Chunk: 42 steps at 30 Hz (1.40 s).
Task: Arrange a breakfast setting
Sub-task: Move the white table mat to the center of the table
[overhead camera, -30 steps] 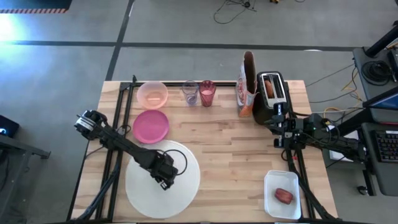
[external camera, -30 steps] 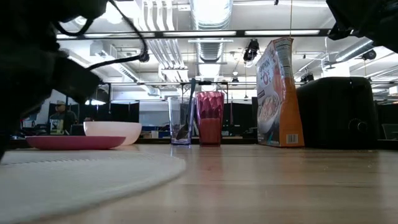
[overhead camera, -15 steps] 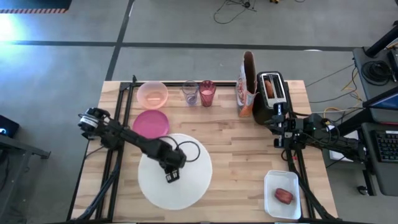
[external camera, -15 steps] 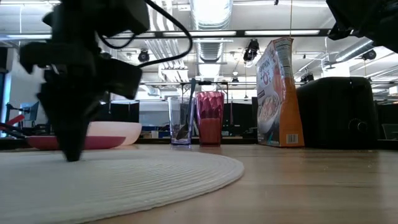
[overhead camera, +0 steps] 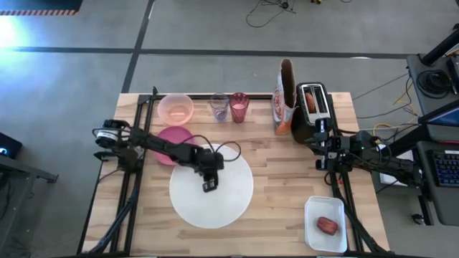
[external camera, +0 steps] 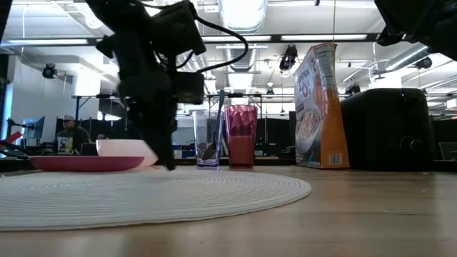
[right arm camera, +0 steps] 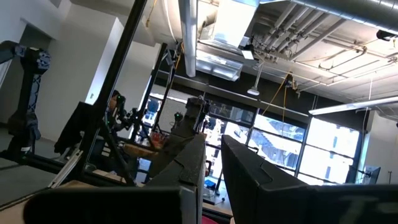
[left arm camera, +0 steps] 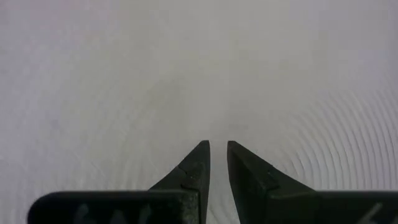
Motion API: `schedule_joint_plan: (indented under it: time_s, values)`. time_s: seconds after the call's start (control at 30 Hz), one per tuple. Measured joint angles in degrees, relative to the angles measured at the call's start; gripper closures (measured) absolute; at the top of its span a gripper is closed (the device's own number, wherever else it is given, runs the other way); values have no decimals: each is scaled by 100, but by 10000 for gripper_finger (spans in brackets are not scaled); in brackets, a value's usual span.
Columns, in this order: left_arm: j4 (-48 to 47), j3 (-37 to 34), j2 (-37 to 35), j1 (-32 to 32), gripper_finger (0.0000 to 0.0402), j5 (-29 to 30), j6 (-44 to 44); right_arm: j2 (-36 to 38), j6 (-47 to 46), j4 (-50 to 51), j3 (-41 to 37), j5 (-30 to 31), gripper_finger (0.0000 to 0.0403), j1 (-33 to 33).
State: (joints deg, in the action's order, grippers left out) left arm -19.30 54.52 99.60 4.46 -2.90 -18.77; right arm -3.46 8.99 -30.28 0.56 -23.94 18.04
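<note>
White and ribbed, one large round placemat (overhead camera: 215,193) is seen lying flat near the middle of the wooden table (overhead camera: 280,186), its rim overlapping the single magenta plate (overhead camera: 169,140) beside it on the left. One pale pink bowl (overhead camera: 176,110) is set at the table's far edge, and next to it two drinking vessels are counted: a clear tumbler (overhead camera: 219,107) with a spoon (external camera: 212,140) standing in it, and a pink translucent cup (overhead camera: 239,107) touching or almost touching its side. One cereal box (external camera: 320,107) is stood upright against one black toaster (overhead camera: 313,109), from whose slot a brown bun (overhead camera: 309,98) shows. One small white tray (overhead camera: 325,224) at the near right corner is seen to hold a single red piece of food (overhead camera: 327,226). Writing on the box front is too small to be read. The left gripper (overhead camera: 208,185) is reached out across the table and pointed straight down onto the white placemat, its fingers drawn to a narrow slit with nothing between them. The right gripper (overhead camera: 320,136) is held raised beside the toaster, its fingers likewise nearly closed and empty.
</note>
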Motion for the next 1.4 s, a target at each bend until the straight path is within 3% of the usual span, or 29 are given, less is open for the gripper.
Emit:
schedule_joint_plan:
  time_s: [0.23,0.57,0.73,1.4]
  values:
    - [62,4,-3,-199,363,-115,91,-1,0,0,-1,0,360,-1]
    - [-1061,144,-18,-47,363,-1036,-373,-2,0,2,0,0,360,-1]
    - [-1530,391,-23,121,363,-1054,-430,-2,0,1,0,0,360,-2]
    - [-740,408,568,-133,363,-1251,-7,-2,0,2,-2,0,360,0]
